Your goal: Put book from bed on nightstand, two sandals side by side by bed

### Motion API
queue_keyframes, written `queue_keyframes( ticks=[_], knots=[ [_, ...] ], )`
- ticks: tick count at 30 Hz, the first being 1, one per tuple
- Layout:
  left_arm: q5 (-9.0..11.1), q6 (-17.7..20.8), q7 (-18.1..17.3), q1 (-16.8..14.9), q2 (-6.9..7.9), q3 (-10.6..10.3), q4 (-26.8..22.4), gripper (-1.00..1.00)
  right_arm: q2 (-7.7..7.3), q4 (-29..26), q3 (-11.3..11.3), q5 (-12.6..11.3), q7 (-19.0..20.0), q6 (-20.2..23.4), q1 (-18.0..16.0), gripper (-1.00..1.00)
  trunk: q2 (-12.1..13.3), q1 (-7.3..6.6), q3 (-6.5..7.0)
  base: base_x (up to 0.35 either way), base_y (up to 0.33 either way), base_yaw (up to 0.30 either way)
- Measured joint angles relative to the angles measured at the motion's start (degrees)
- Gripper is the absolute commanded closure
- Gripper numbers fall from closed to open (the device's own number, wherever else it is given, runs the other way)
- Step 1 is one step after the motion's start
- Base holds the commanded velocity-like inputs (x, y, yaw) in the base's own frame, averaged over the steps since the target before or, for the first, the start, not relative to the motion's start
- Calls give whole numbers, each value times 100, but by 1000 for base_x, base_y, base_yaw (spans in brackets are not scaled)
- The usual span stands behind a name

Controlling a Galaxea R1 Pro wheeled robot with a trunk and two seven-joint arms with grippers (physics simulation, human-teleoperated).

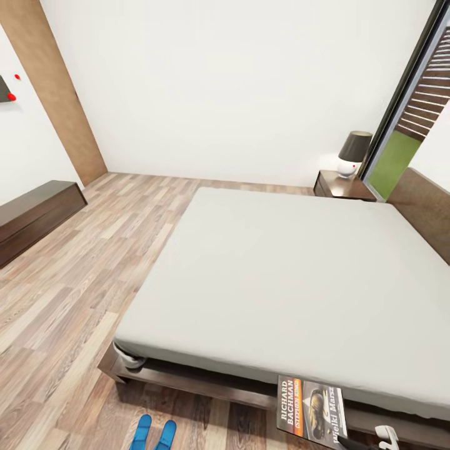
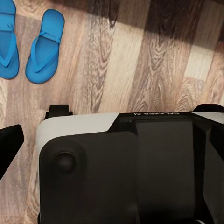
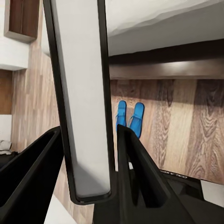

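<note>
One book (image 1: 311,412) is present. It stands upright in front of the near long side of the bed (image 1: 300,275), cover facing the head camera, held off the floor. In the right wrist view the book (image 3: 81,98) appears edge-on as a pale slab between the two dark fingers (image 3: 135,168) of the right gripper (image 3: 86,175), which are closed against both of its faces. A white part of that arm (image 1: 387,435) shows at the lower edge of the head view, just beside the book.

Two blue sandals (image 1: 154,435) are counted. They lie side by side on the wood floor (image 1: 75,294), close to each other and parallel, near the foot corner of the bed frame. The left wrist view shows the same pair (image 2: 29,44) flat on the planks, soles down, straps up.

The left gripper's own fingers cannot be made out in the left wrist view, where a dark and white part of the robot (image 2: 121,163) blocks much of the picture; its opening cannot be told.

One nightstand (image 1: 344,185) stands at the far side of the bed by the headboard, bearing one lamp (image 1: 354,154) with a dark shade. One long low bench (image 1: 34,215) stands against the left wall. The mattress top is bare.
</note>
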Motion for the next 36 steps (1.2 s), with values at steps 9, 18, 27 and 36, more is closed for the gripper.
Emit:
queue_keyframes(
  ticks=[9, 18, 27, 36],
  knots=[
    [23, -1, 1, 2, -89, 5, 8, -100, 12, 12, 4, 16, -26, 3, 0, 100, 0, 0, 4, 0, 0, -6],
    [25, -1, 1, 8, -94, 5, 8, -100, 20, 47, -1, 26, -49, -5, 2, 100, 0, 0, 71, 0, 0, -92],
    [24, 0, -1, 8, -94, 11, 5, -100, 46, 49, 3, 36, -49, -8, 2, 100, 0, 0, 151, 0, 0, -101],
    [13, 1, -5, 9, -94, 10, 8, -100, 47, 49, 5, 36, -53, -9, 2, 100, 0, 0, 232, 0, 0, -97]
  ],
)
